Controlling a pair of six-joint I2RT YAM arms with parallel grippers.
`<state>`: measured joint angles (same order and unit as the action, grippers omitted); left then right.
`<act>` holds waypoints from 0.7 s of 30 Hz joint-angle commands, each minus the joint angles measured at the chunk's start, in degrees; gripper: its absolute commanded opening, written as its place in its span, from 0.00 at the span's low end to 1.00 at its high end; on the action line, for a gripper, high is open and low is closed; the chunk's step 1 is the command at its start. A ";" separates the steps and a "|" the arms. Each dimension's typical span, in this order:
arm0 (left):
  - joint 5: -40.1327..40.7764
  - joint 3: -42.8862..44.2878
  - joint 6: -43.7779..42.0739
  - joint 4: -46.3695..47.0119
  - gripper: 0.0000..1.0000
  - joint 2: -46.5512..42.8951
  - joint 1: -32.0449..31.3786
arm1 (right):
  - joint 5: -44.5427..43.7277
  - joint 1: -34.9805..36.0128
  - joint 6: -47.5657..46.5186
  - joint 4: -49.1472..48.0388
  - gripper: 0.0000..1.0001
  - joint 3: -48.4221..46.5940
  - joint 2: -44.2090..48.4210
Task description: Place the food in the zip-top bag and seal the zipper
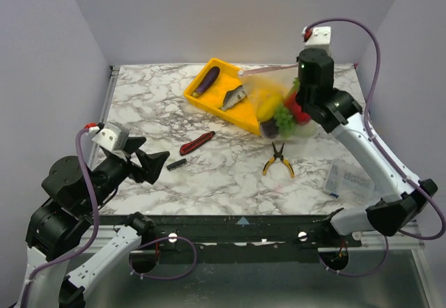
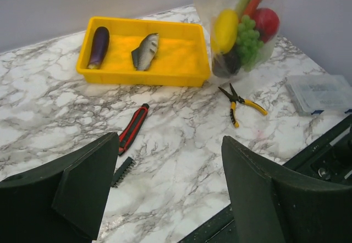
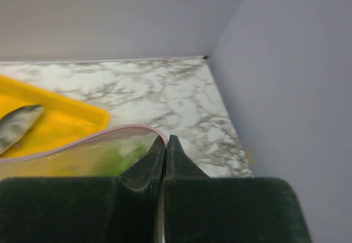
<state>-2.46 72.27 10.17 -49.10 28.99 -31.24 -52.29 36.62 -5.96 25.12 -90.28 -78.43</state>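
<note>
Right tool point(image 3: 166, 141) pinches the zip-top bag point(image 1: 265, 85) by its rim, presumably suspending it for loading; left tool point(image 2: 170, 144) stands wide, empty.

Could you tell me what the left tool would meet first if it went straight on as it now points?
Most likely the wall beyond the marble table, ahead of the open left tool, with the small black piece and pocket knife below and slightly to one side; depth is unclear.

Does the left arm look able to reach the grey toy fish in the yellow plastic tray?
Probably yes: the open left gripper faces the grey fish, lying uncovered in the yellow tray; nothing tall between.
</note>
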 commanded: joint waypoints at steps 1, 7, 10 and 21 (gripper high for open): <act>-5.14 -1.08 1.49 2.68 0.77 -0.09 0.09 | -3.64 -12.11 0.42 -3.04 0.00 -4.27 -3.71; -9.72 -2.43 2.64 4.19 0.77 -0.37 0.04 | -3.54 -26.99 1.22 -5.90 0.00 -5.27 -8.21; -12.06 -3.30 2.83 4.54 0.77 -0.54 0.04 | -3.90 -31.58 0.59 -7.70 0.00 -5.76 -10.24; -13.00 -5.37 0.61 3.22 0.77 -3.16 0.09 | -8.45 -33.41 -8.41 -27.07 0.00 7.90 -12.19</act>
<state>-14.11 67.75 11.68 -46.00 27.88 -31.24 -58.41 2.68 -13.54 6.76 -86.13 -90.54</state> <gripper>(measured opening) 0.766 0.005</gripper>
